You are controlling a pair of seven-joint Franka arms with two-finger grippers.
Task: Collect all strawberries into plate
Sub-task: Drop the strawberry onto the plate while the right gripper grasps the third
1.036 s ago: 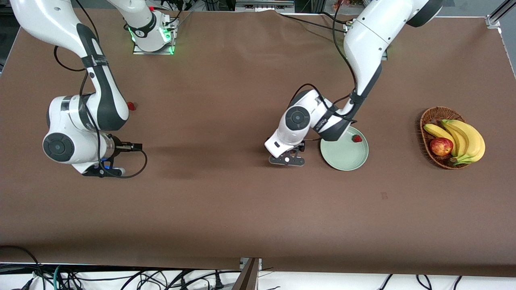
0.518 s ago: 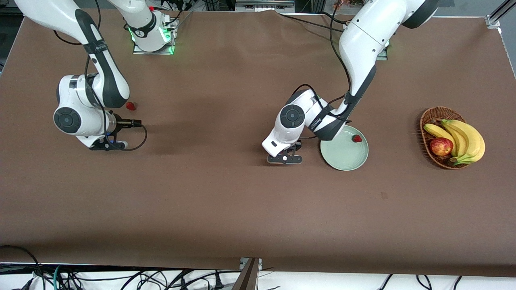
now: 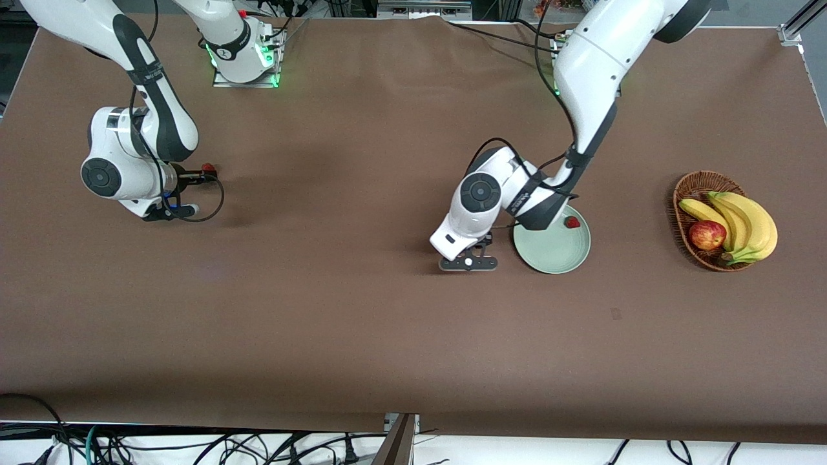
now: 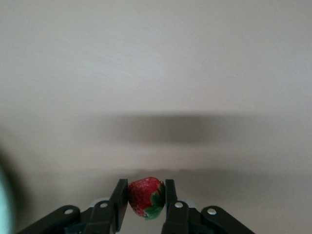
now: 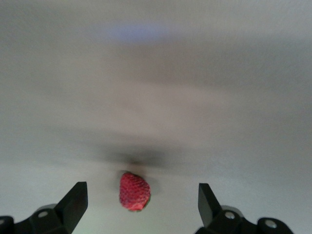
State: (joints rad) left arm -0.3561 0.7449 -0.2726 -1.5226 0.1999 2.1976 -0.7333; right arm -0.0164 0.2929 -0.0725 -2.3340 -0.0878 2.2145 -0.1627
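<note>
The plate [image 3: 553,248], mid-table toward the left arm's end, is occupied by one strawberry [image 3: 572,223] near its rim. A basket [image 3: 687,194] near that end's edge is filled with bananas [image 3: 749,223] and an apple [image 3: 707,235]. A second strawberry [image 4: 145,196] is clamped by the left gripper [image 4: 146,197] beside the plate. A third [image 5: 134,191] is framed by the right gripper [image 5: 141,195], fingers spread wide; open tabletop is seen along the front edge

Three strawberries and a mint plate

The plate [image 3: 553,248] is round, shallow and pale green, flat on the tabletop. One strawberry [image 3: 572,222] lies in it near the rim farther from the front camera. A second strawberry [image 4: 145,197], red with a green top, sits pinched between the left fingers [image 4: 119,199] just beside the plate. A third strawberry [image 3: 209,169] lies on the tabletop toward the right arm's end.
</note>
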